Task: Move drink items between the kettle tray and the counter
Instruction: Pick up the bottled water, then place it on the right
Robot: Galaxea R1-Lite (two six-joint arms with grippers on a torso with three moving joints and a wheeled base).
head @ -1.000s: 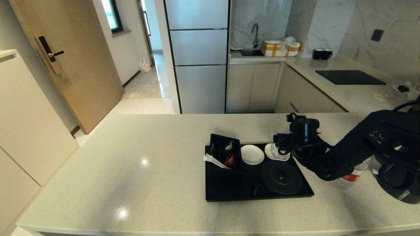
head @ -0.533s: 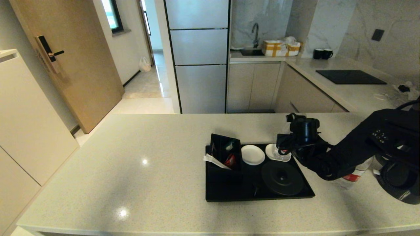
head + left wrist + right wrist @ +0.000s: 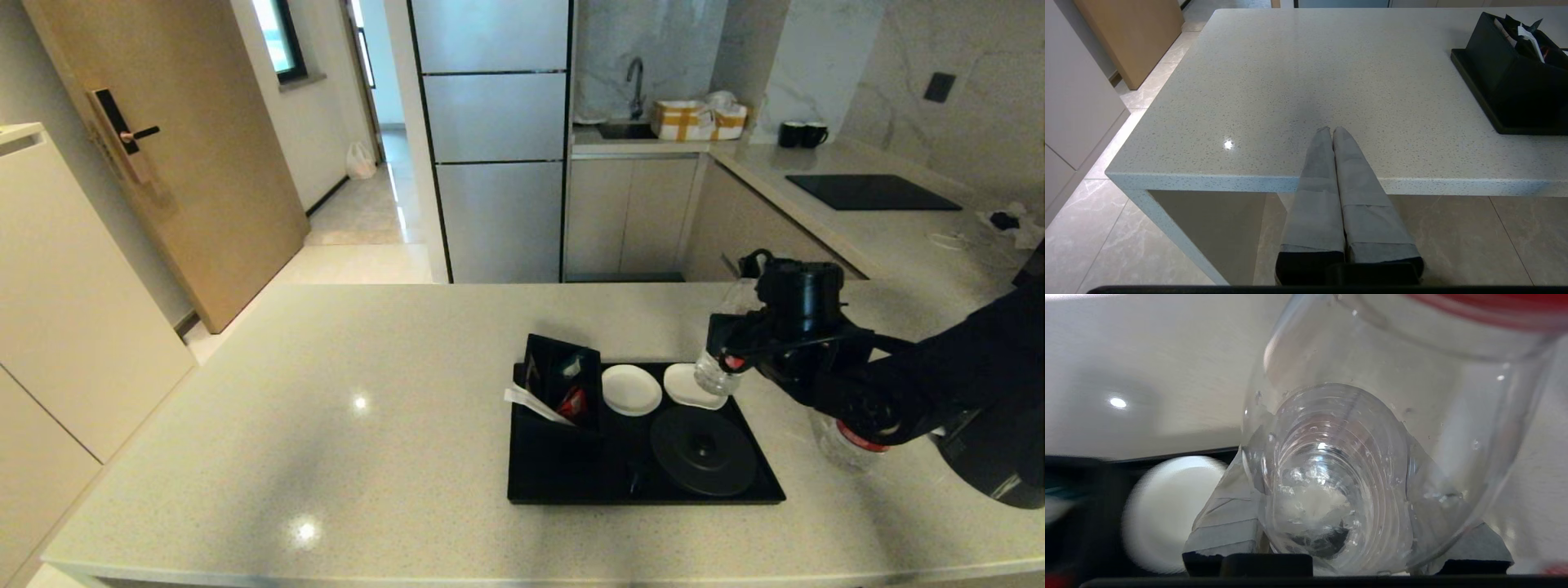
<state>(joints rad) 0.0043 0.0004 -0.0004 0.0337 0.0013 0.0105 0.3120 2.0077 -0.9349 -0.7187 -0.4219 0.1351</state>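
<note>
Since the earlier frame, the right gripper [image 3: 722, 359] has lifted one clear water bottle [image 3: 717, 371] off the right coaster [image 3: 688, 387], and its jaws are clamped on the ribbed, transparent body with a red label, tilted above the tray's [image 3: 571, 482] far right corner. A second bottle [image 3: 845, 445] stands on the glossy beige speckled worktop [image 3: 367, 425] just right of the tray, near the dark kettle [image 3: 992, 461] at the right edge. The tray carries two white coasters, one round kettle base [image 3: 702, 451] and one black box [image 3: 559, 380], and the left gripper [image 3: 1332, 131] is parked at the near edge with its jaws together.
</note>
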